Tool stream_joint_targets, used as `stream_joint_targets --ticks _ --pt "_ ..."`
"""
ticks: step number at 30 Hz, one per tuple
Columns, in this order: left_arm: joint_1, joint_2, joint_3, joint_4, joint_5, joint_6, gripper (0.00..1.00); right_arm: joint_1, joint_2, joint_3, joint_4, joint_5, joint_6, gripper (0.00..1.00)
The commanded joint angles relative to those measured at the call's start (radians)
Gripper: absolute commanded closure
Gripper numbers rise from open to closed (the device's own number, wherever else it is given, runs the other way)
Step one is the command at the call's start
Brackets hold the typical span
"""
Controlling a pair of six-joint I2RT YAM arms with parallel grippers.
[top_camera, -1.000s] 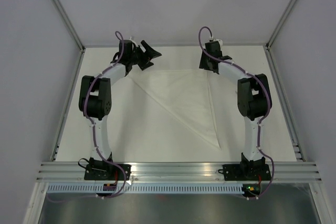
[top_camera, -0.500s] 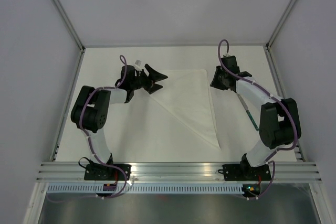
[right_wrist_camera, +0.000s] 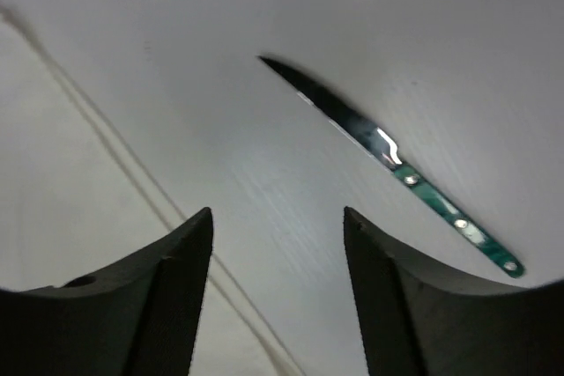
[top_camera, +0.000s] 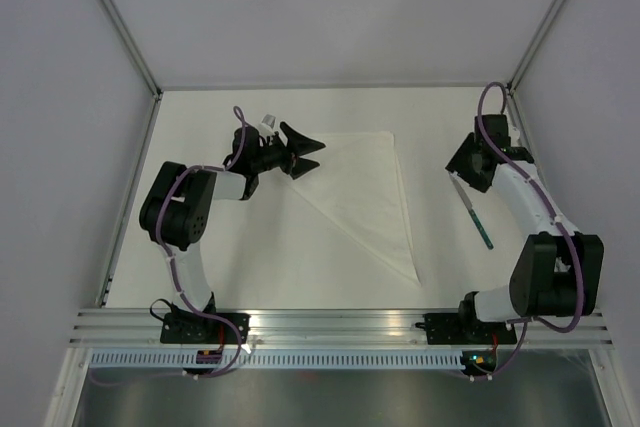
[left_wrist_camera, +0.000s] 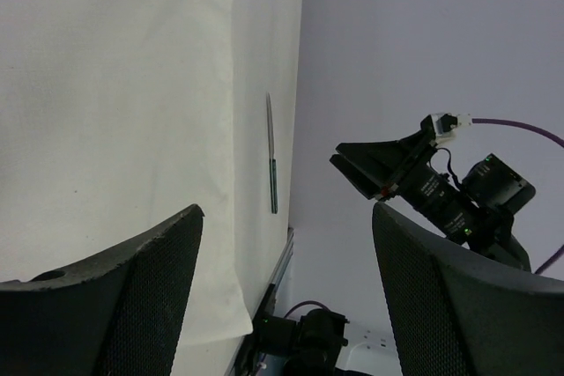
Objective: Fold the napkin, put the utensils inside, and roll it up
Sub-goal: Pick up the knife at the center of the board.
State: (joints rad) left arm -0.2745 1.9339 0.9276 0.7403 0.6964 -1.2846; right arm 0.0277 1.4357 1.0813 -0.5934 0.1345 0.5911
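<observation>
The napkin point(top_camera: 365, 187) lies folded into a white triangle mid-table, its long point toward the near edge. My left gripper point(top_camera: 318, 152) is open and empty at the napkin's far left corner. Its wrist view shows the napkin point(left_wrist_camera: 115, 129) under the left gripper point(left_wrist_camera: 286, 209). The only utensil in view is a knife point(top_camera: 472, 212) with a silver blade and teal handle. It lies on bare table right of the napkin. My right gripper point(top_camera: 460, 172) is open and empty over the knife's blade end. The right wrist view shows the knife point(right_wrist_camera: 388, 151) just beyond the right gripper point(right_wrist_camera: 278, 213), and the napkin's edge point(right_wrist_camera: 70, 182).
Metal frame rails run along the table's left side point(top_camera: 125, 207), right side point(top_camera: 545, 207) and near edge point(top_camera: 340, 325). White walls enclose the back. In the left wrist view the knife point(left_wrist_camera: 271, 165) lies between the napkin and the right rail.
My right arm swung right, from the napkin's far right corner to over the knife, uncovering it. My left gripper moved from the back left to the napkin's far left corner.
</observation>
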Motion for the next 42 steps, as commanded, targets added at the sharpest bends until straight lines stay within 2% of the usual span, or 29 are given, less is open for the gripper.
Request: stream_joint_targets --ticks 1,4,7,10,19,24,25,28,31,38,40,42 --pt "-0.008 0.016 0.025 0.094 0.048 -0.058 0.18 -0.101 -0.026 -0.056 -0.118 0.077 -0.026 0.30" --pt "-0.008 0.016 0.019 0.117 0.058 -0.073 0.18 -0.169 -0.017 -0.089 -0.123 0.074 -0.062 0.19" --pt "-0.008 0.016 0.017 0.137 0.071 -0.087 0.18 -0.224 0.008 -0.100 -0.126 0.031 -0.111 0.19" --pt "-0.008 0.016 0.017 0.151 0.077 -0.097 0.18 -0.226 0.045 -0.081 -0.169 0.108 -0.143 0.19" --pt "-0.011 0.023 0.013 0.192 0.092 -0.130 0.18 -0.238 0.155 -0.118 -0.174 0.053 -0.198 0.14" --pt "-0.011 0.019 0.013 0.192 0.095 -0.134 0.18 -0.238 0.206 -0.109 -0.167 0.079 -0.197 0.20" --pt "-0.011 0.019 0.014 0.194 0.097 -0.136 0.18 -0.238 0.216 -0.107 -0.164 0.077 -0.197 0.27" --pt "-0.011 0.017 0.017 0.194 0.098 -0.136 0.18 -0.238 0.241 -0.098 -0.154 0.083 -0.200 0.34" --pt "-0.011 0.017 0.017 0.194 0.098 -0.136 0.18 -0.229 0.270 -0.081 -0.152 0.080 -0.200 0.44" --pt "-0.011 0.022 0.019 0.194 0.098 -0.134 0.18 -0.167 0.344 -0.050 -0.129 0.090 -0.191 0.49" --pt "-0.011 0.025 0.019 0.192 0.100 -0.133 0.18 -0.160 0.365 -0.043 -0.120 0.088 -0.192 0.54" --pt "-0.011 0.027 0.019 0.192 0.101 -0.130 0.18 -0.147 0.379 -0.032 -0.118 0.096 -0.192 0.55"
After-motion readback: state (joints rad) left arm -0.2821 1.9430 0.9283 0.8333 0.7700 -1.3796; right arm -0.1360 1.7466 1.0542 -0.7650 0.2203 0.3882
